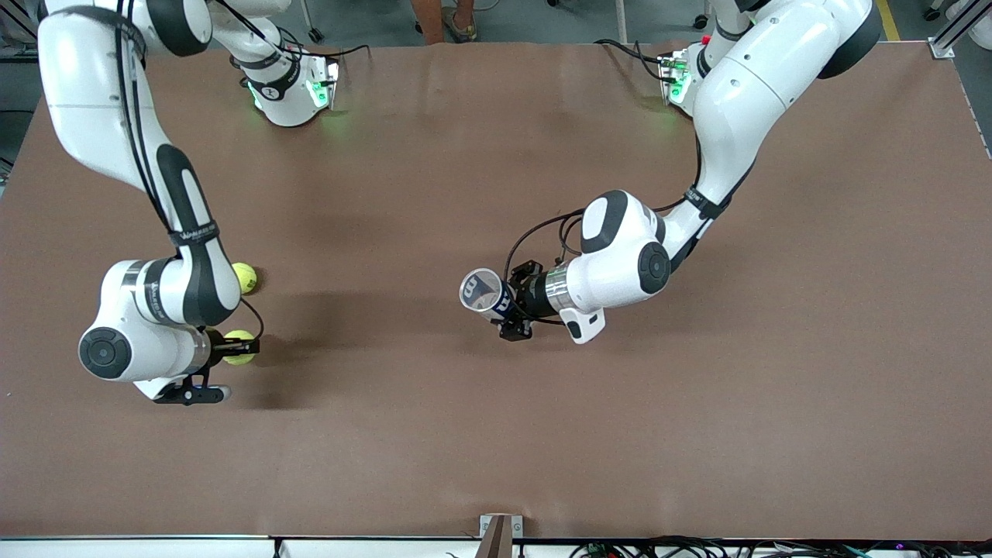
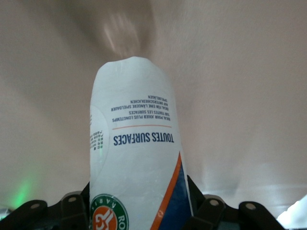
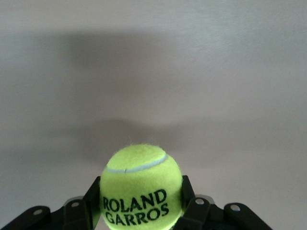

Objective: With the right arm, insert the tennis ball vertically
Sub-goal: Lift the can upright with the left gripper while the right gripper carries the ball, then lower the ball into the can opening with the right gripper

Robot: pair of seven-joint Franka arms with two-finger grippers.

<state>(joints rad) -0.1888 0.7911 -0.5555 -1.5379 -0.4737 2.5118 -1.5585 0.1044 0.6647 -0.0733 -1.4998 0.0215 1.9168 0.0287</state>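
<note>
You have two tennis balls: one point(image 1: 239, 346) clamped in the right tool point(image 1: 232, 348) above the bench point(image 1: 496, 434), a second ball point(image 1: 246, 277) lying on the bench, half hidden by that arm. One can point(image 1: 487, 294) is clenched in the left tool point(image 1: 510, 306) above mid-bench, its open mouth tilted toward the front camera.

Even, bright overhead light. Soft arm shadows fall on the matte brown table point(image 1: 496, 434); green LED glow near both bases. Left wrist view: white printed ball can point(image 2: 136, 158) slightly blurred, background defocused. Right wrist view sharp.
</note>
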